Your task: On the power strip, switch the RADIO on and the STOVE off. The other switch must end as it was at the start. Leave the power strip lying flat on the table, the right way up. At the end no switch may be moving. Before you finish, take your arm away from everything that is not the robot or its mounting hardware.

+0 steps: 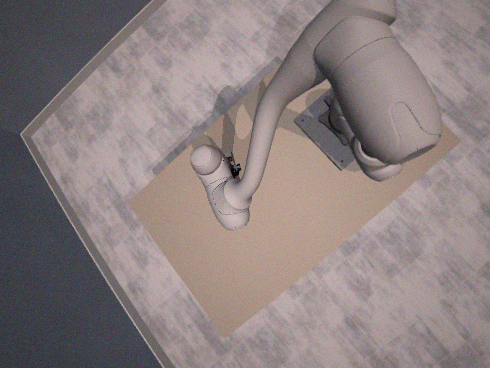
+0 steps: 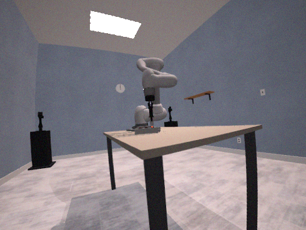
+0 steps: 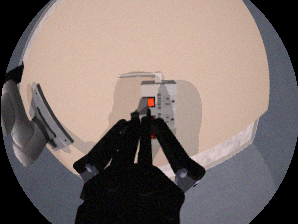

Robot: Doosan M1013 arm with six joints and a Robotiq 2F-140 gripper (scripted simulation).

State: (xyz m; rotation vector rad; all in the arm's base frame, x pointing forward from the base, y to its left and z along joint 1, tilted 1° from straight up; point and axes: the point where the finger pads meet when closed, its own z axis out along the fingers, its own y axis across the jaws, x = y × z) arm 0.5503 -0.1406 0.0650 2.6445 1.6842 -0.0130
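The grey power strip (image 3: 152,96) lies flat on the tan table, near its far edge. In the wrist view one switch glows red-orange (image 3: 150,102); the other switches are hidden behind my fingers or too small to read. My gripper (image 3: 144,104) is shut and empty, pointing straight down, with its fingertips just at or above the lit switch. I cannot tell whether they touch it. In the exterior view the gripper (image 2: 150,120) hangs right over the strip (image 2: 147,130), where a small red glow shows. In the top view the arm hides nearly all of the strip (image 1: 233,165).
The robot's grey base plate (image 1: 327,132) is fixed at the table's far side. The table edge (image 3: 226,149) runs close to the strip in the wrist view. A black pedestal (image 2: 40,148) stands on the floor at the left.
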